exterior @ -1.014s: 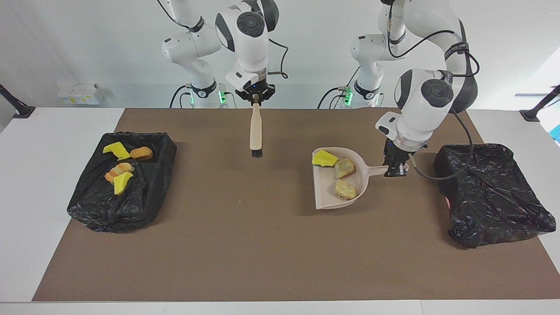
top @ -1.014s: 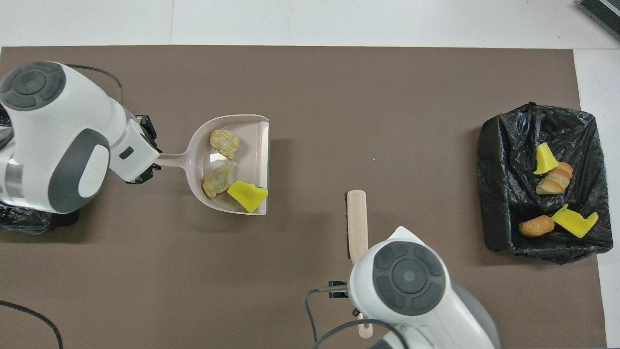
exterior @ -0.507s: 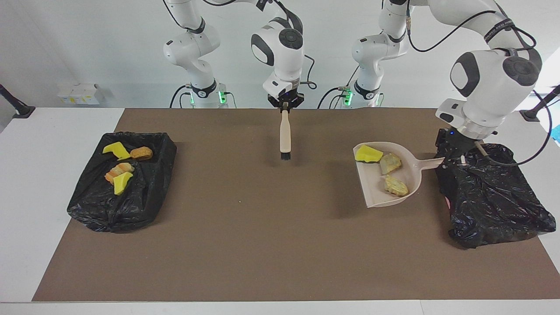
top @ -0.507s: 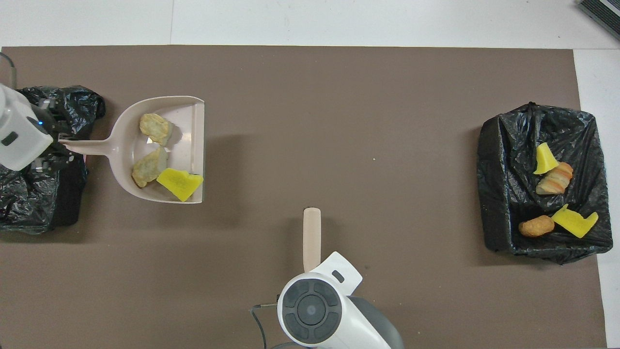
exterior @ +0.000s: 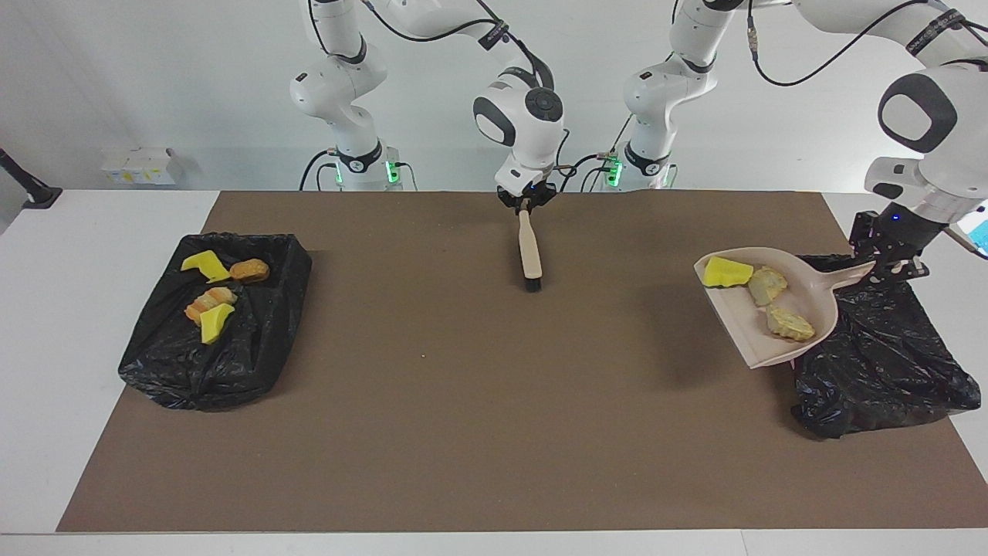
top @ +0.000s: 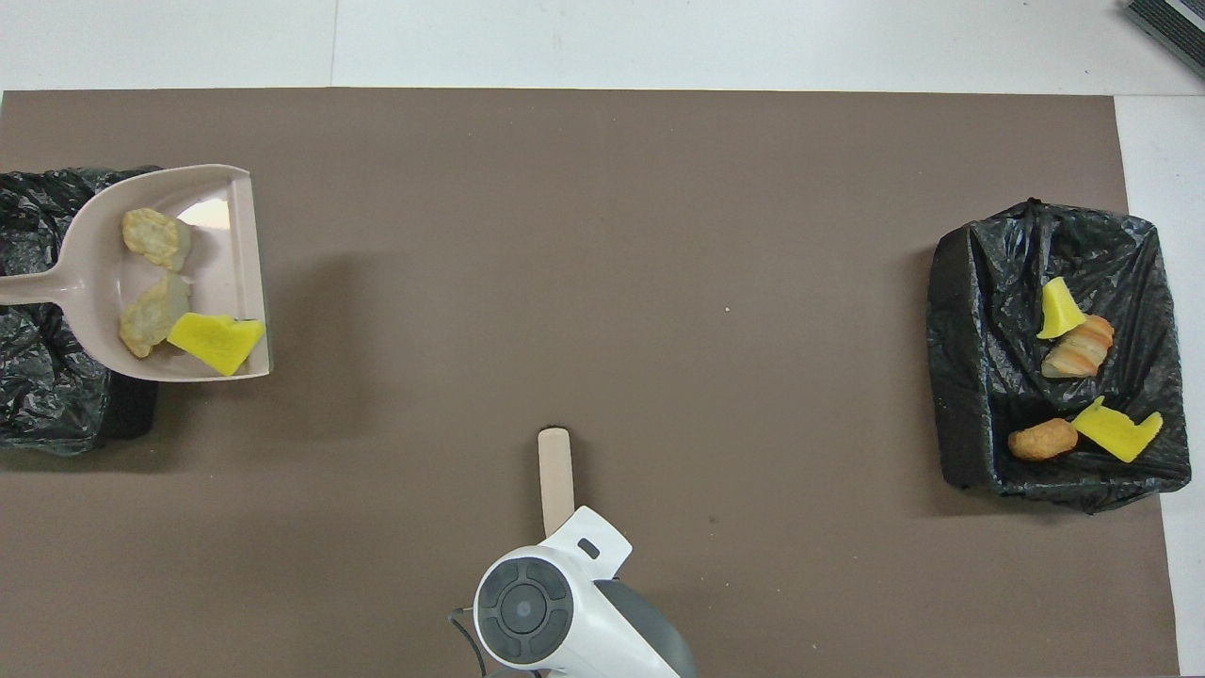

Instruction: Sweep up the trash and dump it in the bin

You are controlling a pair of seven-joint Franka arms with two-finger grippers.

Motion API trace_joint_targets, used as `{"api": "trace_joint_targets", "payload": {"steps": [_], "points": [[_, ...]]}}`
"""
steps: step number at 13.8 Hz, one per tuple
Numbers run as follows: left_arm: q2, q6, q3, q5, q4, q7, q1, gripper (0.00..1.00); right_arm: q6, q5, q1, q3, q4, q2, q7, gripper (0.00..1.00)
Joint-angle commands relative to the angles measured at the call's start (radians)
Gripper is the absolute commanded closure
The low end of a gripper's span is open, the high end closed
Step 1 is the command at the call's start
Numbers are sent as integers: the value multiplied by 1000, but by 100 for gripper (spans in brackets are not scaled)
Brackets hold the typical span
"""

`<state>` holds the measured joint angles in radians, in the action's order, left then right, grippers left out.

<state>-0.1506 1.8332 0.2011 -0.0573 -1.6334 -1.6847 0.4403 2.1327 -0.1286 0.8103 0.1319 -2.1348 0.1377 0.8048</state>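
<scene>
Dustpan (exterior: 772,309) w/ 3 trash bits (exterior: 760,289), clenched by left gripper (exterior: 888,262) over bin (exterior: 888,363) edge — early tilt spills onto mat; right gripper (exterior: 526,205) grips brush (exterior: 529,255).

Bright even light, soft shadows, sharp.

Wall (exterior: 116,77): plain white, evenly lit, rising along the table's edge at the robots' end.
Table (exterior: 77,309): white top, bare strips showing at both ends.
Mat (exterior: 463,401): brown sheet covering most of the table.
Small box (exterior: 139,166): white with yellow marks, on the table by the wall.
Black mounts (exterior: 27,189): slanted stands at both table corners by the wall.
Light: soft, faint shadows on the mat.
</scene>
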Motion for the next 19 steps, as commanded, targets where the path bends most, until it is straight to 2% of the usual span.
{"api": "trace_joint_targets", "payload": {"steps": [1, 3, 5, 6, 8, 13, 17, 19], "points": [[-21, -2, 9, -22, 59, -38, 58, 100, -4, 18, 0, -3, 9, -1, 31, 100], [-26, 29, -6, -67, 64, -39, 70, 100, -4, 18, 0, -3, 9, 0, 31, 96], [-26, 58, -32, -116, 66, -39, 77, 100, -16, 18, 0, -3, 21, 0, 37, 79], [-29, 78, -44, -154, 69, -41, 77, 100, -28, 18, 0, -3, 30, 3, 47, 57], [-32, 132, -64, -225, 76, -39, 77, 100, -51, 44, 1, -3, 45, 6, 60, 0], [-56, 242, -115, -285, 102, -88, 78, 100, -178, 58, -20, -14, 139, -7, 53, 0], [-57, 319, -127, -409, 95, -76, 83, 100, -305, 57, -129, -14, 203, -84, -82, 0], [-55, 354, -138, -487, 90, -73, 81, 100, -390, 55, -186, -15, 266, -95, -156, 0]]}}
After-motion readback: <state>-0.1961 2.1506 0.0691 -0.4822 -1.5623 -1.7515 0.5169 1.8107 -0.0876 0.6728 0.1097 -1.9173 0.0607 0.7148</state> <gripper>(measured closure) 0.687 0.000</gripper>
